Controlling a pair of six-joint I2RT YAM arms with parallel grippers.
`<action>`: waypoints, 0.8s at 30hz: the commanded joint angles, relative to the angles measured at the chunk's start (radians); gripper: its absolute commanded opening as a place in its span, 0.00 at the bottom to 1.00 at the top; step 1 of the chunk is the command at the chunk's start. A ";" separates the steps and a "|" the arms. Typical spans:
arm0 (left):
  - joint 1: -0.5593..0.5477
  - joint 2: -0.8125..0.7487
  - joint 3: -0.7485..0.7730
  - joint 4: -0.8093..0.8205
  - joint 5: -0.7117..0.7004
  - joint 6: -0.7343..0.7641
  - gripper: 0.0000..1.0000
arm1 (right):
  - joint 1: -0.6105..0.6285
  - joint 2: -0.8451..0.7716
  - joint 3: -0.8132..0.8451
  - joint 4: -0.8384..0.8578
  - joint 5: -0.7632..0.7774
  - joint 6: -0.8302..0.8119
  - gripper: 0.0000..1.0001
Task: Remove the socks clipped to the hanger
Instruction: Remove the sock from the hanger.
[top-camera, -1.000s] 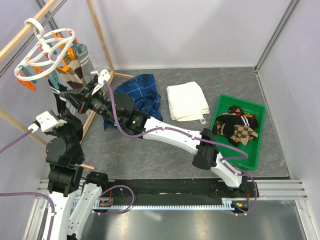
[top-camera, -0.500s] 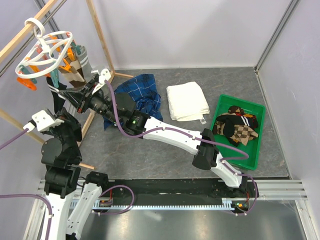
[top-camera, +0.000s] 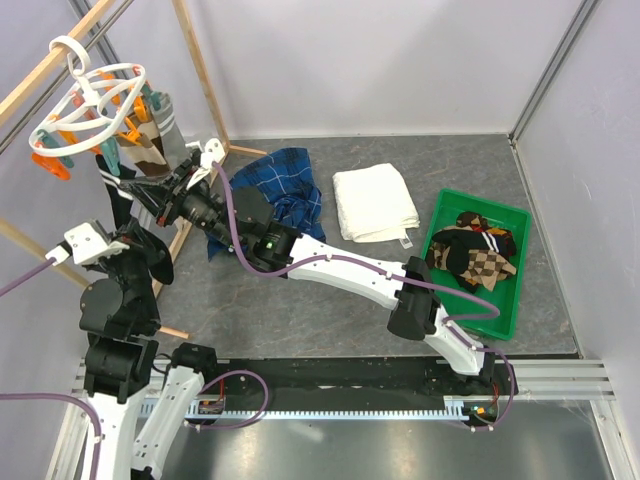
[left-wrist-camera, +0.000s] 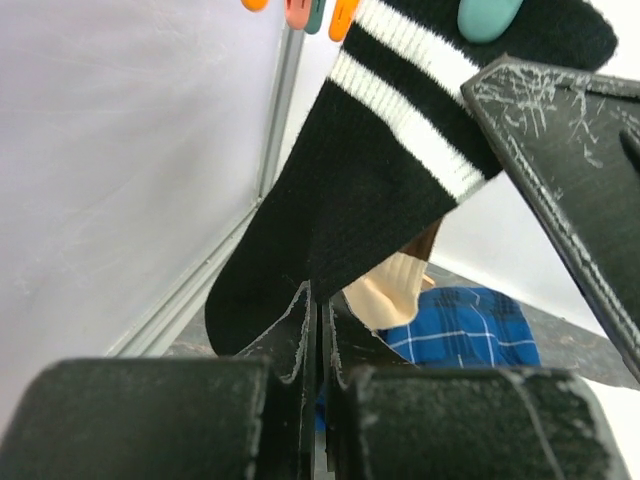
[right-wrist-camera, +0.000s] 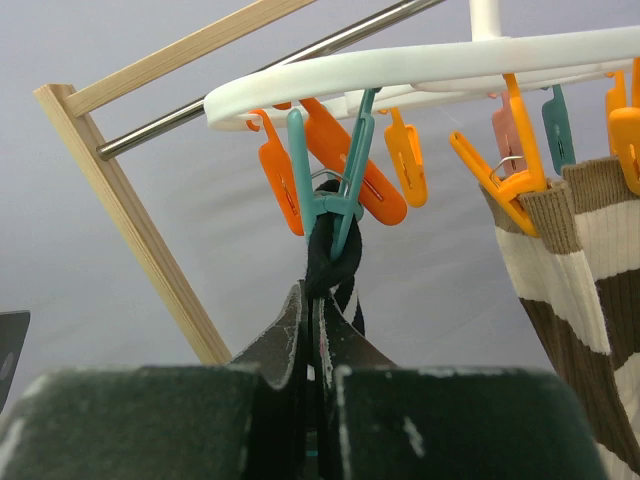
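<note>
Two claws pinch the black sock (left-wrist-camera: 370, 180), left gripper (left-wrist-camera: 318, 300) at its lower edge, right gripper (right-wrist-camera: 318, 300) just under the teal clip (right-wrist-camera: 335, 195); hanger (right-wrist-camera: 420, 62) spans that frame's top; a hard tug may unhook the hanger or slip the thin pinch.

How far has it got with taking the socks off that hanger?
Done: several socks lie in the green bin. In hand: the right gripper is shut on the black sock just under its teal clip, the left gripper shut on it lower down. Left: that sock and a brown-striped sock are clipped to the hanger.
</note>
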 joint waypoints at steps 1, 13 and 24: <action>-0.002 -0.017 0.067 -0.031 0.039 -0.063 0.02 | 0.001 -0.078 0.001 0.020 -0.008 -0.005 0.00; -0.002 -0.032 0.120 -0.101 0.075 -0.087 0.54 | -0.005 -0.066 0.026 0.026 -0.022 0.027 0.00; -0.002 0.075 0.094 0.016 0.028 0.031 0.70 | -0.007 -0.068 0.033 0.020 -0.038 0.049 0.00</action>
